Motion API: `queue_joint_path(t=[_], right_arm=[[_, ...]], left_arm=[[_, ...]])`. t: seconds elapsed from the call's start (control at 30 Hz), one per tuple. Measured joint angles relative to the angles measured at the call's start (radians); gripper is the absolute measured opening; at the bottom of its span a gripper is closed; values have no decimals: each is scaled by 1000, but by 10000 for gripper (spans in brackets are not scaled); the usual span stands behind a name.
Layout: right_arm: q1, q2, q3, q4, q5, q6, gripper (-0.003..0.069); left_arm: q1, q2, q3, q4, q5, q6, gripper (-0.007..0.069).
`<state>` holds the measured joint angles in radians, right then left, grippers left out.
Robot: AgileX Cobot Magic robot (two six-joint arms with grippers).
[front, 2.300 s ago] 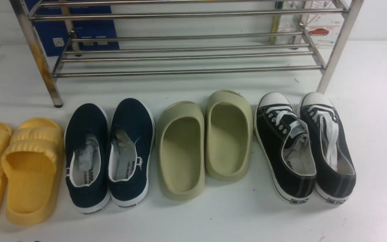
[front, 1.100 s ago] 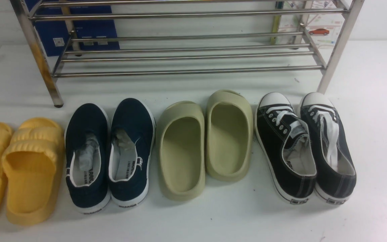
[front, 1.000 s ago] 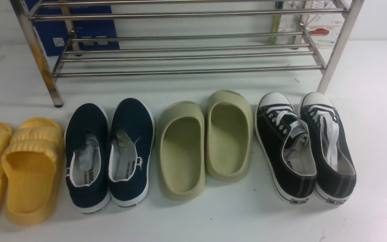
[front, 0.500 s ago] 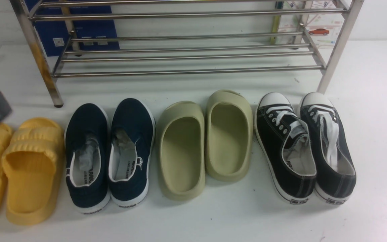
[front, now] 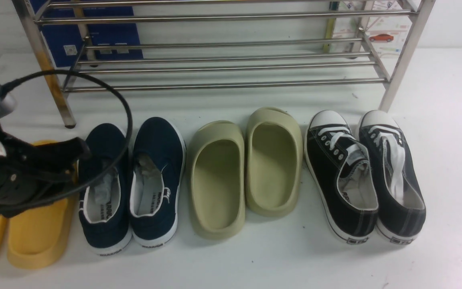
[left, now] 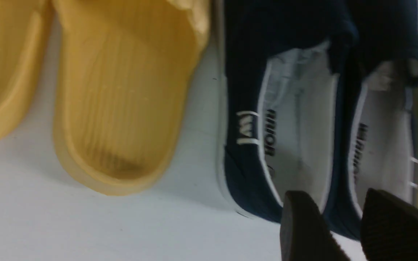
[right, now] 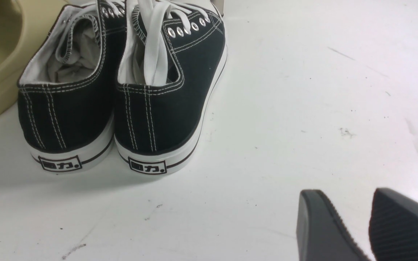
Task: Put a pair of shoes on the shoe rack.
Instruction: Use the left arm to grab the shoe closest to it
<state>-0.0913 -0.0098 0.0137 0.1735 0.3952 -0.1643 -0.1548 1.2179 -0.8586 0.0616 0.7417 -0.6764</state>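
Nothing is done yet; the blue shoes (front: 157, 160) sit on the table (front: 255, 261), lower left of the frame, not on the shoe rack (front: 223, 60); the left tool (left: 339, 206) hangs open near them.

Bright, even light falls from overhead, and in the front view it gives the white table (front: 255, 265) a faint cool, greenish cast. Shadows are soft and short, a pale grey band along the near sides of the navy slip-ons (front: 159, 140) and the black sneakers (front: 323, 160). The bars of the shoe rack (front: 223, 85) carry thin white streaks of glare. The front view is slightly soft and grainy. The left arm (front: 10, 172) over the table's left side is dark, with little detail. The left wrist view is smeared, its lining print barely legible, and the left gripper (left: 347, 232) is out of focus. The right wrist view is sharp on the sneakers' stitching, but the right gripper (right: 354, 224) is soft.
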Motion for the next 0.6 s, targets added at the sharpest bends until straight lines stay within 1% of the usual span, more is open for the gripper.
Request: queue_joint_path(t=[0.13,0.27,0.33,0.43,0.5,0.6], right_arm=[[0,0,0,0,0,0,246],[0,0,0,0,0,0,246],[0,0,0,0,0,0,246],[0,0,0,0,0,0,246],[0,0,0,0,0,0,246],[0,0,0,0,0,0,246]], left_arm=[[0,143,-75,46,11,-24,324],[0,239,-102,48,10,-29,375],[0,326,-103,48,10,-29,395],[0,404,-103,48,-1,-29,398],[0,447,-103,48,-22,-29,386],[0,470,-106,46,-42,-29,300]])
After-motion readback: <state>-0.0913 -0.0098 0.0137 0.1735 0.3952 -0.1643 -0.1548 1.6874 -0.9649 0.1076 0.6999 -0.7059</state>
